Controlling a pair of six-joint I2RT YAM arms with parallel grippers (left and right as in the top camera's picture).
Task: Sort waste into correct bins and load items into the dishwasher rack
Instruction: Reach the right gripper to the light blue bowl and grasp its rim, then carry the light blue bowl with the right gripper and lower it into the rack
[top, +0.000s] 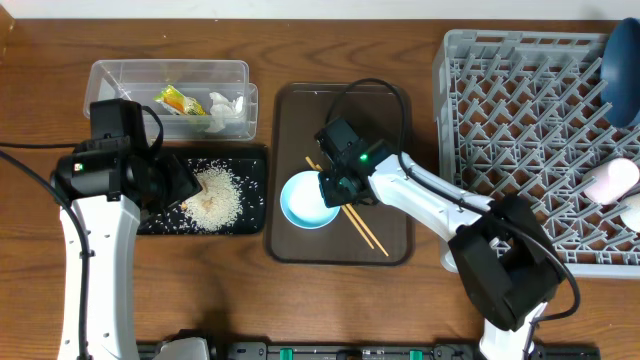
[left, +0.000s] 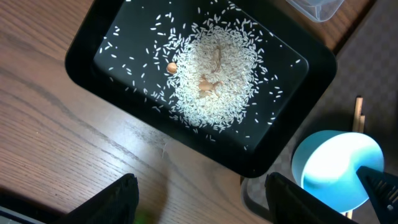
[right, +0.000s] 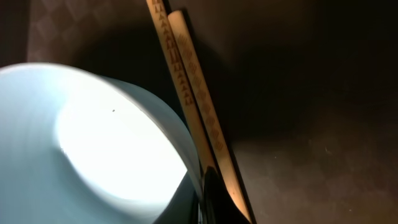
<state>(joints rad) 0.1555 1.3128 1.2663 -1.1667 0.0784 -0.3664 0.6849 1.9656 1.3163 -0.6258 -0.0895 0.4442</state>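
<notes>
Most is done: the dishwasher rack (top: 520, 110) at the tabletop's right edge holds the dark blue plate (top: 622, 60) and two cups (top: 612, 180). The clear tub (top: 120, 75) holds the snack wrapper (top: 180, 100) and tissue (top: 225, 105), and the black tray (top: 255, 190) holds the rice (top: 215, 200). The light blue bowl (top: 308, 200) and chopsticks (top: 365, 230) remain. The right gripper (top: 338, 188) is at the bowl's rim, gripping it. The left gripper (left: 202, 190) hovers wide over the black tray.

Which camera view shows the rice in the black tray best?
The left wrist view: the rice lies close and unobstructed in the black tray. Overhead shows it small, partly hidden by the left arm. The right wrist view shows none.
</notes>
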